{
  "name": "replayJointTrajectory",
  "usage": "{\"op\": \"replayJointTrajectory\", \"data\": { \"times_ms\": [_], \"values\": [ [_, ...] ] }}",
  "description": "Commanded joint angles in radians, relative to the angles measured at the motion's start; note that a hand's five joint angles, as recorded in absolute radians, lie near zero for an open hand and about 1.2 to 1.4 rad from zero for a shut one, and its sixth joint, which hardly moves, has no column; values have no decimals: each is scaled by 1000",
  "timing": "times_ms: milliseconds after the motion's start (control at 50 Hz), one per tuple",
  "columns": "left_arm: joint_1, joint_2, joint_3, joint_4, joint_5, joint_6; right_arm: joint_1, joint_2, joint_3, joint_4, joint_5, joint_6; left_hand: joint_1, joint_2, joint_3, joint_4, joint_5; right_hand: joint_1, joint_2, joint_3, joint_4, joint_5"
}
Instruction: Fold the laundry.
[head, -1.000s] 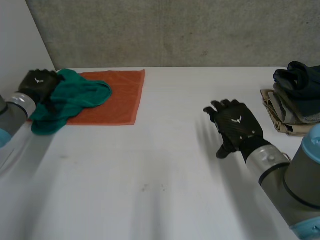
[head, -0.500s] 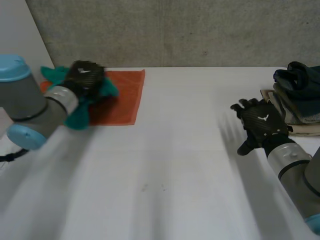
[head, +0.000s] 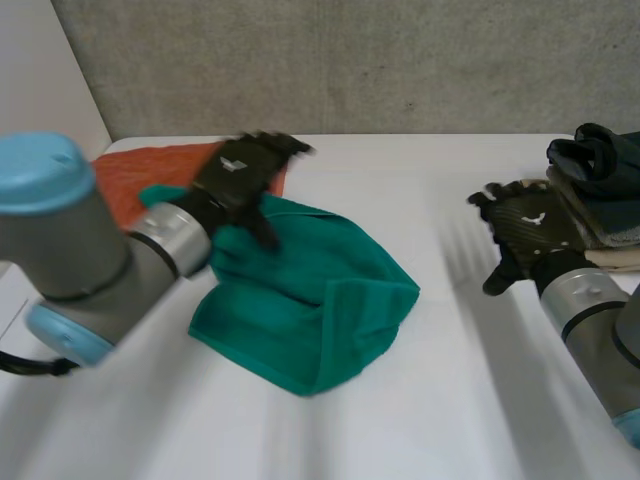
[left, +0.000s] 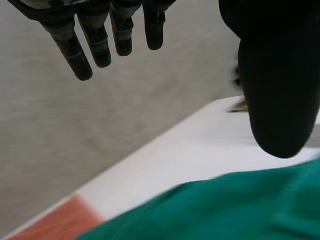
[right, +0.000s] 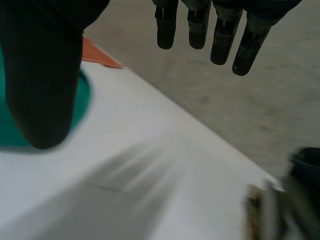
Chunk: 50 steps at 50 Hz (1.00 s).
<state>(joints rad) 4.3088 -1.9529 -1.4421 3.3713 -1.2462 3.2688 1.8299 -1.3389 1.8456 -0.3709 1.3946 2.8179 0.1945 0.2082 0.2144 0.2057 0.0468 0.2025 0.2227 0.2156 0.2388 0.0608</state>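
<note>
Left hand (head: 240, 170): black, fingers straight and spread, thumb held apart from them; grasps nothing. Position: above the far edge of the green cloth (head: 310, 290), thumb pointing down toward it; whether the thumb touches the cloth cannot be told. In the left wrist view the cloth lies under the palm and the fingertips reach out past it.

Green cloth: one item, loosely rumpled and not folded, lying on the white table (head: 440, 410) left of centre. A fold runs down its near right part. Its far left corner shows against the near edge of the orange towel (head: 135, 170).

Orange towel: flat at the far left of the table, partly hidden behind the left arm (head: 90, 250).

Right hand (head: 527, 232): black, fingers straight and slightly fanned, thumb out; relaxed, grasping nothing. Position: over the right side of the table, well apart from the green cloth, just beside the pile of folded clothes (head: 600, 200).

Pile of folded clothes: dark, grey and beige pieces stacked at the table's far right edge.
</note>
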Motion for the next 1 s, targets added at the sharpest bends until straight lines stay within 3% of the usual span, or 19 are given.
{"op": "replayJointTrajectory", "data": {
  "times_ms": [20,120,240,360,440,500,540,600,660,720,800,1000],
  "values": [
    [158,-107,61,-10,5,106,138,1,-58,217,-111,-6,42,29,23,31,16,-28,-48,-41,-64,-61],
    [255,-207,92,-50,7,282,216,32,-69,211,-138,-9,45,32,25,34,19,-28,-48,-41,-64,-61],
    [285,-303,147,-50,5,430,341,176,-157,141,-126,-78,34,20,14,23,7,-28,-48,-41,-64,-61],
    [289,-356,192,-50,-2,428,413,294,-230,133,-60,-192,37,23,17,25,10,-28,-48,-41,-64,-61],
    [284,-357,180,-50,-4,425,424,386,-291,132,53,-238,37,23,17,25,10,-28,-48,-41,-64,-61],
    [281,-350,164,-53,-4,413,424,412,-319,132,79,-242,37,23,17,25,10,14,-6,1,-22,-19],
    [276,-343,154,-53,-4,396,422,426,-336,132,89,-244,37,23,17,25,10,269,248,255,232,236],
    [273,-327,147,-53,-4,376,413,411,-344,109,90,-221,37,23,17,25,10,1191,1171,1178,1155,1158],
    [272,-288,134,-53,-2,348,411,374,-312,52,96,-189,37,23,17,25,10,1194,1174,1181,1157,1161],
    [272,-248,121,-53,-1,332,384,314,-281,30,99,-176,37,23,17,25,10,1194,1174,1181,1157,1161],
    [272,-209,104,-53,-1,310,241,189,-218,26,89,-170,31,17,11,20,4,1194,1174,1181,1157,1161],
    [267,-152,39,-50,2,281,-39,167,-206,26,61,-190,31,17,11,20,4,1194,1174,1181,1157,1161]
  ]
}}
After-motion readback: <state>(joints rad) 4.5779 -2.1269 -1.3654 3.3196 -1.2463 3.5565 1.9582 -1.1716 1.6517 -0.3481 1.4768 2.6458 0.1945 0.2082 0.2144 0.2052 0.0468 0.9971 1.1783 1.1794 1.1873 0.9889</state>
